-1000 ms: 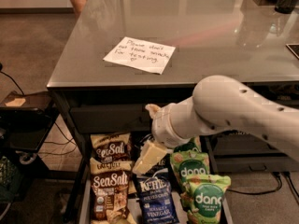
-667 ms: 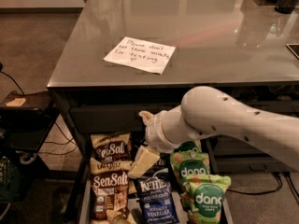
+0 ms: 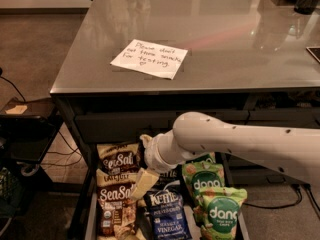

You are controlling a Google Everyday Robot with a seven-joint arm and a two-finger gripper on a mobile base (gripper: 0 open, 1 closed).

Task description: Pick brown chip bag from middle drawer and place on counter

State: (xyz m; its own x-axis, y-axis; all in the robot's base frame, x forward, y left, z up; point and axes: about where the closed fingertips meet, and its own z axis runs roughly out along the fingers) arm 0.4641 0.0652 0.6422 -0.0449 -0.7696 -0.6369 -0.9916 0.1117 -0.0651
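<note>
Lettering on the brown chip bag (image 3: 114,209) reads "Sea Salt" in white script, with a small green seal lower down. It lies flat at the left of the middle drawer (image 3: 90,218), which is pulled out below the front edge of the counter (image 3: 240,49), near its front-left corner. A twin bag (image 3: 117,160) with the same script lies just behind it, closer to the counter.

Right of them is a dark blue bag (image 3: 167,215) marked "Kettle" and "Vinegar". Further right are three green bags, one (image 3: 202,180) behind the other (image 3: 222,216), the front two marked "dang" in white on a round badge.

The gripper (image 3: 141,181) hangs over the drawer between the brown bags and the blue one. Its cream tip covers the top right corner of the brown chip bag. The gripper is open. The white arm (image 3: 240,144) comes in from the right under the front edge and hides part of a second "Kettle" bag behind the blue one and part of the rear green one.

On the counter, towards the front-left corner, lies a white note (image 3: 150,58) handwritten roughly "Please don't eat these snacks for testing".

Compared with a moment ago, the gripper has gone slightly lower and further left, and the arm lies flatter.
</note>
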